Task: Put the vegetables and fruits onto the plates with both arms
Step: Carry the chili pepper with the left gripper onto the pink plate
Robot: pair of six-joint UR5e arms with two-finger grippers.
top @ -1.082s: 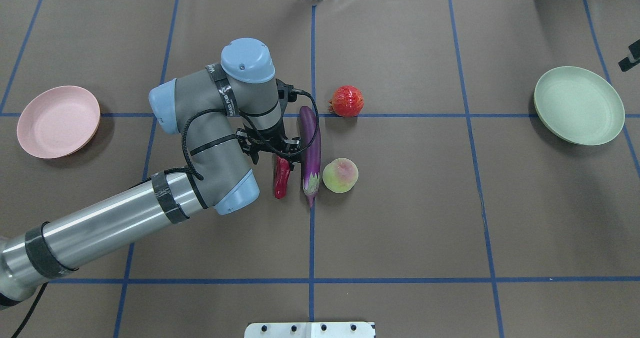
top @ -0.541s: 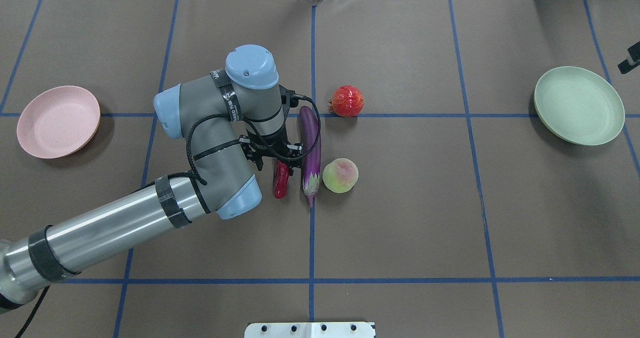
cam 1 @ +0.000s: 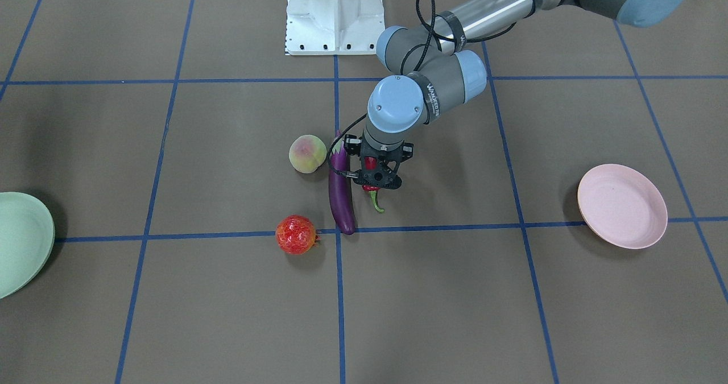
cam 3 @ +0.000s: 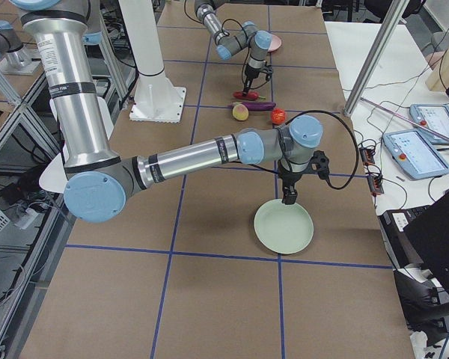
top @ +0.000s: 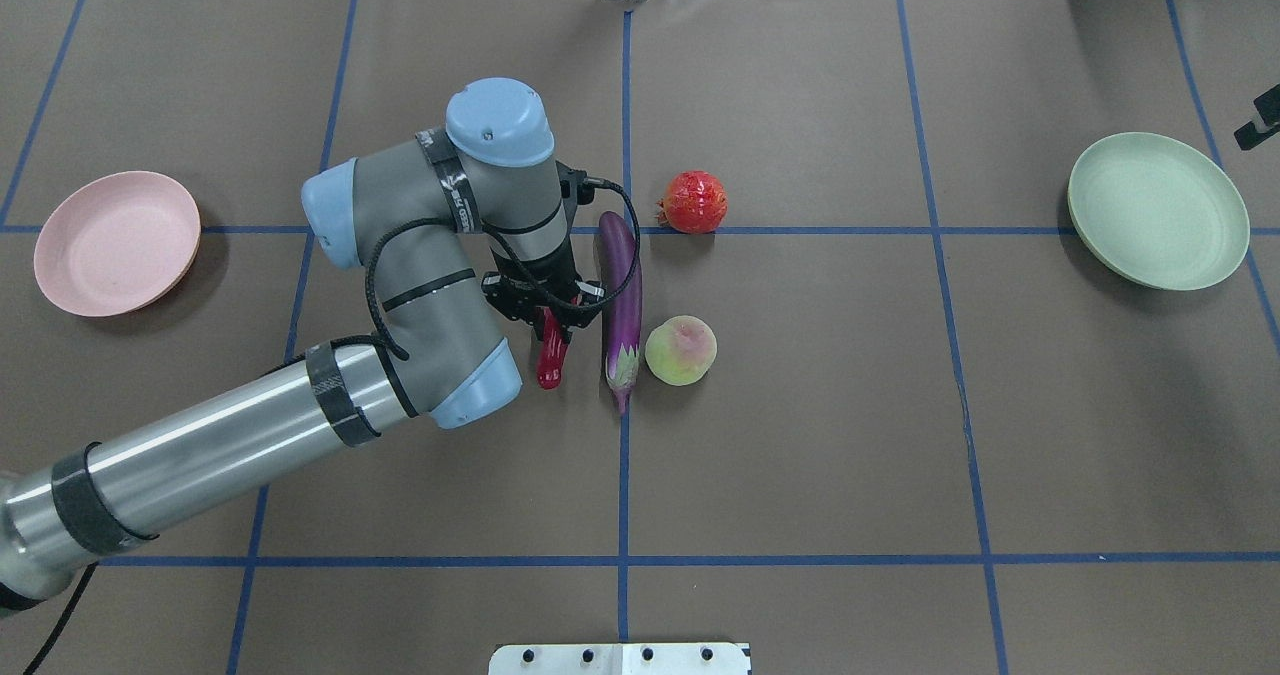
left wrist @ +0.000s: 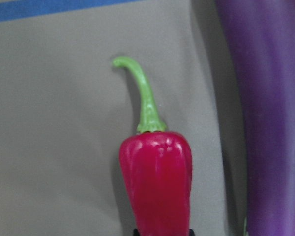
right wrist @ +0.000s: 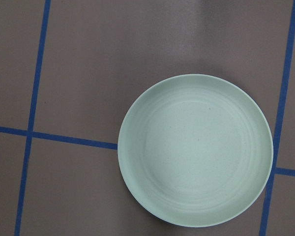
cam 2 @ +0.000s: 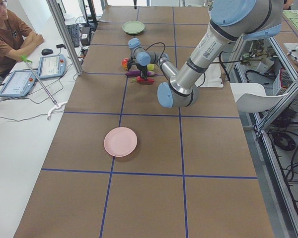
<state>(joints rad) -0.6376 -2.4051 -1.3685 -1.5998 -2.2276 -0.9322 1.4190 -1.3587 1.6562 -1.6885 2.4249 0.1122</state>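
Near the middle of the counter (top: 800, 435), the left claw (top: 550, 330) is clamped on the red body of the chili pepper (top: 549, 363), whose green stem points away from the robot. Whether the pepper is already clear of the surface cannot be settled from these views.

Nothing is yet placed. The pink plate (top: 117, 243), well apart on the robot's left, is bare, and so is the mint green plate (top: 1158, 210), well apart on its right. The eggplant (top: 622, 290) is laid just beside the pepper. The peach (top: 681, 351) is set close against the eggplant's capped end, and the pomegranate-like fruit (top: 694, 201) is found near its far tip. None of these three is gripped.

The right claw (cam 3: 289, 198) is held above the mint green plate, with nothing seen in it. Its jaws are apart.

The task is judged to be at its very start: one of four items is grasped and none delivered. The pepper is left to be carried to a plate, probably the pink one on that arm's side. The eggplant and both fruits are left to be picked up and placed.
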